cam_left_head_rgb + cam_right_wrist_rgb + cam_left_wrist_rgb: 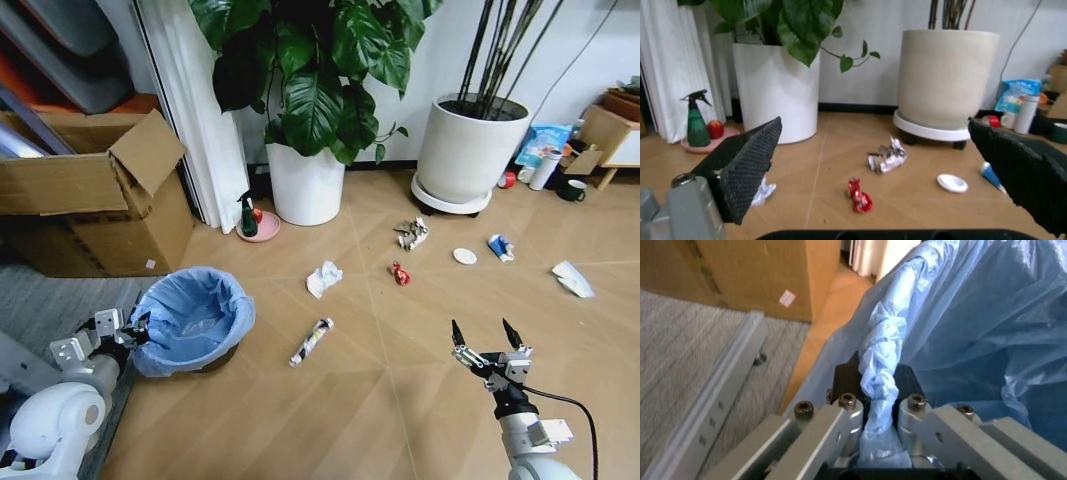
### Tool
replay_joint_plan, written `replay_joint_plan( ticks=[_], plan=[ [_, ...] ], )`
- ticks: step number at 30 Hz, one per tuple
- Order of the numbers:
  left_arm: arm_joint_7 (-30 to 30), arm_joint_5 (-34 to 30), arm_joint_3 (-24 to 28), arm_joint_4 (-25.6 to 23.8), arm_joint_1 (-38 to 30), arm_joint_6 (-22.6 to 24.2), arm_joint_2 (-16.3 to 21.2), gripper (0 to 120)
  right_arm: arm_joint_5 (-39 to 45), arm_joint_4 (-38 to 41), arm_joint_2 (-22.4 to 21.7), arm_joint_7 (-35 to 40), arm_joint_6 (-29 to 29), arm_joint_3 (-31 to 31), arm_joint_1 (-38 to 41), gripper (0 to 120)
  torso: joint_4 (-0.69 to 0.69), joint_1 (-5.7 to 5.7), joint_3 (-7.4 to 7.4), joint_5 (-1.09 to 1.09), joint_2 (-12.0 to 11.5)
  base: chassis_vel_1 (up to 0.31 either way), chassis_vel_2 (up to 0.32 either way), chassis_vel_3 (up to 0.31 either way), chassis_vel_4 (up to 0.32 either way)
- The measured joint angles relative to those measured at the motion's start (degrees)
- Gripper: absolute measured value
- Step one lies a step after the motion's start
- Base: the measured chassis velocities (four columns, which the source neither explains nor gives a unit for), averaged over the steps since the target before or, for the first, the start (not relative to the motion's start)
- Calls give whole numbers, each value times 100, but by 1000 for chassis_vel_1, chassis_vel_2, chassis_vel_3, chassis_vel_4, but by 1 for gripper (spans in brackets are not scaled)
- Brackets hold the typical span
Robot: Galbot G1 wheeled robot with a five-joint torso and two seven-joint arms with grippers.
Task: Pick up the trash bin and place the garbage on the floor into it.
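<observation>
The trash bin (192, 322), black with a light-blue bag (960, 325) over its rim, is at the lower left of the floor. My left gripper (134, 331) is shut on its left rim, with the bag pinched between the fingers (848, 416). The garbage lies scattered on the wood floor: a white paper wad (323, 278), a red wrapper (400, 273), a tube (311, 341), a crumpled wad (411, 233), a white disc (464, 256), a blue-white packet (500, 247) and a white scrap (572, 279). My right gripper (487, 338) hangs open and empty, nearer to me than the red wrapper (859, 196).
A cardboard box (100, 200) stands left of the bin, by grey carpet and a metal rail (720, 390). Two white plant pots (307, 185) (467, 150) line the back wall, with a green spray bottle (246, 215) between box and pot. A mug (571, 190) sits far right.
</observation>
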Motion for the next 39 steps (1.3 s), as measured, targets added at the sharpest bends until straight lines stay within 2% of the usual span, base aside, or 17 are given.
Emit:
replay_joint_plan(
  ticks=[8,11,13,14,16,18,20,22,24,25,27,29,30,34,35,37,39],
  plan=[
    [-20,-14,46,-42,-5,0,15,1,-2,-225,-205,-64,80,-259,81,100,-2,2,2,-4,-1,-182,244,178,-239],
    [-39,-17,56,-65,4,1,30,1,-90,-478,-442,-174,83,-439,255,100,0,2,2,1,-1,-102,76,82,-37],
    [-41,-18,60,-80,43,2,36,1,-218,-770,-723,-290,119,-628,406,100,-2,2,2,-2,-1,-21,26,24,-6],
    [-35,-19,60,-103,89,2,37,1,-288,-1059,-1085,-321,196,-884,542,100,-1,1,0,2,0,14,-54,-48,0],
    [-34,-18,59,-115,108,2,35,1,-289,-1163,-1259,-381,198,-981,585,100,-2,0,0,4,0,30,-54,-48,31],
    [-33,-18,55,-131,139,1,18,1,-269,-1480,-1689,-665,224,-1242,735,100,0,-1,-1,-6,0,49,-72,-43,64],
    [-32,-13,56,-136,143,0,-1,1,-58,-1870,-1971,-1420,265,-1452,998,100,0,-1,-1,2,0,10,-18,-13,33],
    [-33,-11,58,-135,143,-1,-3,1,-4,-1949,-2010,-1645,254,-1485,1068,100,0,-1,-1,3,0,0,0,0,0],
    [-33,-6,77,-126,134,-1,-3,1,163,-2267,-2116,-2654,134,-1622,1434,100,-2,0,0,-4,0,0,0,0,0],
    [-33,-6,77,-126,134,-1,-3,1,163,-2267,-2116,-2654,134,-1622,1434,100,-2,0,0,-4,0,0,0,0,0],
    [-33,2,73,-118,137,-2,-3,1,181,-2493,-2156,-3209,47,-1798,1800,100,-2,0,1,2,0,0,0,0,0],
    [-32,13,55,-108,149,-5,-6,1,-52,-2774,-2162,-3691,27,-2063,2364,100,-1,0,1,-3,0,0,0,0,0],
    [-32,13,55,-108,149,-5,-6,1,-52,-2774,-2162,-3691,27,-2063,2364,100,-1,0,1,-3,0,0,0,0,0],
    [-34,45,85,-89,146,-7,-14,1,-304,-3401,-2230,-4207,27,-2780,3328,100,0,0,1,-1,-1,0,0,0,0],
    [-34,45,85,-89,146,-7,-14,1,-304,-3401,-2230,-4207,27,-2780,3328,100,0,0,1,-1,-1,0,0,0,0],
    [-36,75,128,-75,132,-7,-20,1,-316,-4005,-2279,-4639,35,-3448,3985,100,0,0,1,-2,0,0,0,0,0],
    [-39,87,139,-72,127,-7,-22,1,-357,-4262,-2278,-4866,57,-3695,4236,100,-1,1,1,1,-1,0,0,0,0]
  ],
)
